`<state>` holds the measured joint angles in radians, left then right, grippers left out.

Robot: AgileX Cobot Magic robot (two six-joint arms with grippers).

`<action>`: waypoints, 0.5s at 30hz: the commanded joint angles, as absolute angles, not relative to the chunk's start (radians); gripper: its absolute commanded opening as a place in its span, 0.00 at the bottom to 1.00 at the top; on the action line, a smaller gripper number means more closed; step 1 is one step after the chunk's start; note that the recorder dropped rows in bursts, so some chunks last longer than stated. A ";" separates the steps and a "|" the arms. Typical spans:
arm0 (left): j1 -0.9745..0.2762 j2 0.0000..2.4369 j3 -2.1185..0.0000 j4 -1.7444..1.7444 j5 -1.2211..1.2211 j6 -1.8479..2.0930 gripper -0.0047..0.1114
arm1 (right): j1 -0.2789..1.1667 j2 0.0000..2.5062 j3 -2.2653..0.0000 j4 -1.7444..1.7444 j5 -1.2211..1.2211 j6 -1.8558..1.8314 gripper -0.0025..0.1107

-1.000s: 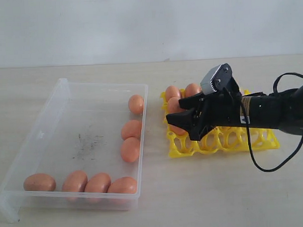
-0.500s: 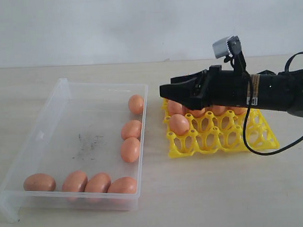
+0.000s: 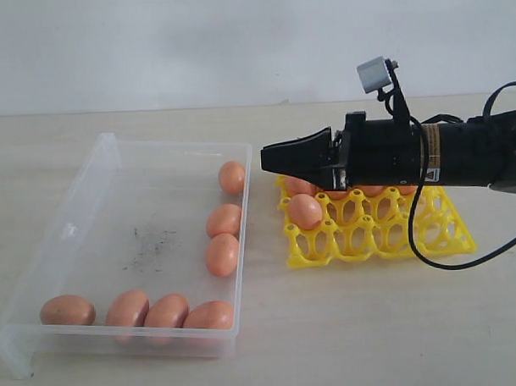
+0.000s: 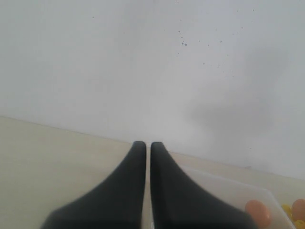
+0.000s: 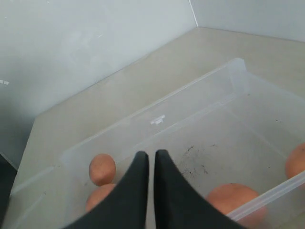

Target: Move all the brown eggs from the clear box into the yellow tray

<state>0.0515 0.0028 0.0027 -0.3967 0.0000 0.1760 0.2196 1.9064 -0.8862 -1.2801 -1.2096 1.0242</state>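
Several brown eggs [image 3: 222, 254] lie in the clear box [image 3: 88, 178], three along its right wall and the others along its front wall. The yellow tray [image 3: 437, 233] sits to the right and holds several eggs. One egg [image 3: 305, 211] shows plainly and the rest sit partly under the arm. My right gripper [image 3: 265, 159] hovers level above the tray's left edge. It is shut and empty, and it points toward the box. The right wrist view shows its tips [image 5: 151, 155] over the box [image 5: 190, 90] and the eggs [image 5: 102, 168]. My left gripper [image 4: 143, 145] is shut on nothing and out of the exterior view.
A pale wall [image 3: 236, 41] rises behind the beige table [image 3: 348, 334]. A black cable [image 3: 430, 255] loops down from the right arm beside the tray. Dark specks [image 3: 149, 239] mark the box floor. The left wrist view catches an egg [image 4: 258, 213] at a box corner.
The right gripper rose from its downward tilt over the tray to level, and its jaws went from open to shut. An egg it had hidden now shows in the tray.
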 commanded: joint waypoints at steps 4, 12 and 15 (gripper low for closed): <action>0.047 0.000 0.000 -0.402 0.000 0.182 0.07 | 0.219 1.894 -0.890 -1.289 -1.221 1.026 0.02; 0.047 0.000 0.000 -0.402 0.000 0.182 0.07 | 0.219 1.894 -0.890 -1.290 -1.221 1.018 0.02; 0.047 0.000 0.000 -0.402 0.000 0.182 0.07 | 0.219 1.894 -0.890 -1.290 -1.221 1.024 0.02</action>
<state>0.0515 0.0028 0.0027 -0.3967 0.0000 0.1760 0.2196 1.9064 -0.8862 -1.2816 -1.2096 1.0242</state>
